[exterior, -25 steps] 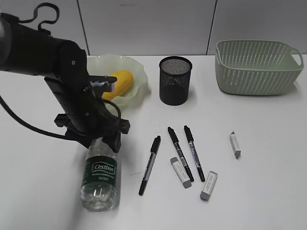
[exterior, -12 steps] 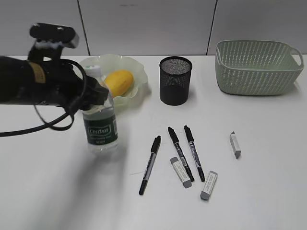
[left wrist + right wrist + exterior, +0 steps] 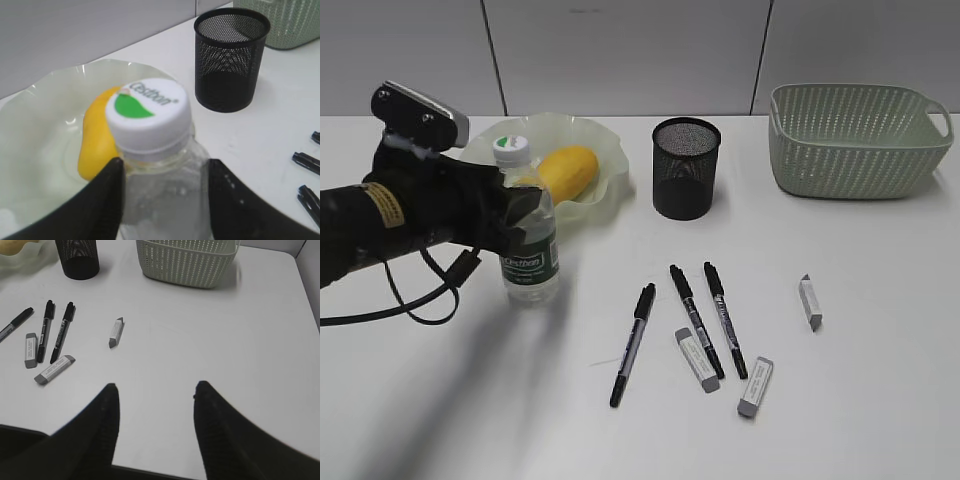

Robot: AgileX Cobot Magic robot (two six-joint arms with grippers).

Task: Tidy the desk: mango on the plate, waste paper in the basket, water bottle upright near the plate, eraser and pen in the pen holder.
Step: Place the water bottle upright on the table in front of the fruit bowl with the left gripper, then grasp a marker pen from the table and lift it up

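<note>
Exterior view, left to right: left gripper (image 3: 520, 215) clasps the water bottle (image 3: 528, 240) by its shoulder, just below the white cap; the bottle stands upright on the desk (image 3: 880, 400), just beside the plate (image 3: 605, 190) holding the mango (image 3: 565, 172). Pen holder (image 3: 686, 168), three pens (image 3: 685, 325), three erasers (image 3: 750, 350) and basket (image 3: 860, 140) follow. The bottle is judged light, smooth and slightly yielding; a mid-body hold suits it. Right gripper (image 3: 156, 390), in its wrist view, gapes over bare desk, holding nothing.
</note>
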